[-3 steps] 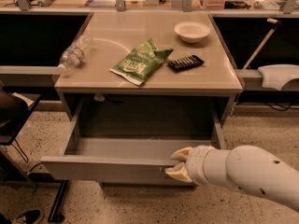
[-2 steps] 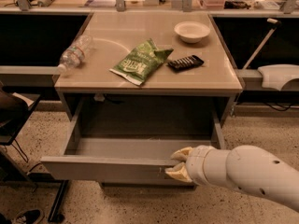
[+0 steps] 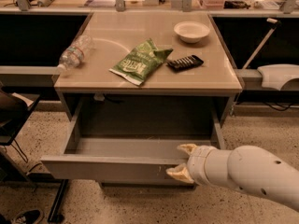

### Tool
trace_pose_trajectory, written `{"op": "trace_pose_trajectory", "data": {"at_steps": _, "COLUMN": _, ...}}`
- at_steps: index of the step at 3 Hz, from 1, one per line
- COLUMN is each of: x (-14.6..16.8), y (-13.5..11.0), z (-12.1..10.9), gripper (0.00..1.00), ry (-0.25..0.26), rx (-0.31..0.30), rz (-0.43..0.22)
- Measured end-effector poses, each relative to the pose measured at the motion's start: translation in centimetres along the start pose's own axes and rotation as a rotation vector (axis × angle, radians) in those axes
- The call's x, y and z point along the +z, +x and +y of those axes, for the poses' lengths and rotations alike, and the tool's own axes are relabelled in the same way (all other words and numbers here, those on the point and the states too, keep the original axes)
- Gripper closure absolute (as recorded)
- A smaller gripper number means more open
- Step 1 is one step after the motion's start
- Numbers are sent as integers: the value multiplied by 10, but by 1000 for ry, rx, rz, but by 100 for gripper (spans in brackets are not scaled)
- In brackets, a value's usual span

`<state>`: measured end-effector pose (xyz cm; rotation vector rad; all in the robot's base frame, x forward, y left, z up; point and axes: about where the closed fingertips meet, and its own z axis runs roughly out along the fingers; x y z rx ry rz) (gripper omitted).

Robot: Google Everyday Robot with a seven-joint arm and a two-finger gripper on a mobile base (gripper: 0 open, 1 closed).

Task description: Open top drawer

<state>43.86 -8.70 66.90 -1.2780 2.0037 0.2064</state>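
Observation:
The top drawer (image 3: 107,168) is a grey, flat-fronted drawer under the tan table (image 3: 219,80). It stands pulled far out, and its empty grey inside (image 3: 135,146) shows. My gripper (image 3: 180,161) is at the right part of the drawer's front wall. One pale finger (image 3: 188,148) is inside the drawer and the other finger is on the outer face, so the front wall is loosely between them. My white arm (image 3: 252,174) comes in from the lower right. Any lower drawers are hidden beneath the open one.
On the table top lie a clear plastic bottle (image 3: 74,52), a green chip bag (image 3: 140,62), a black bar (image 3: 185,62) and a white bowl (image 3: 191,31). A white object (image 3: 278,76) sits to the right, dark furniture (image 3: 11,111) to the left, a shoe (image 3: 28,216) at bottom left.

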Motion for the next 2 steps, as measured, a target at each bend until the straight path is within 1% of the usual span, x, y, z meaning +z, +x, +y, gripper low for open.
{"op": "trace_pose_trajectory", "data": {"at_steps": 1, "x": 0, "y": 0, "z": 0, "gripper": 0, "ry": 0, "rx": 0, "rz": 0}}
{"op": "trace_pose_trajectory", "data": {"at_steps": 2, "x": 0, "y": 0, "z": 0, "gripper": 0, "ry": 0, "rx": 0, "rz": 0}}
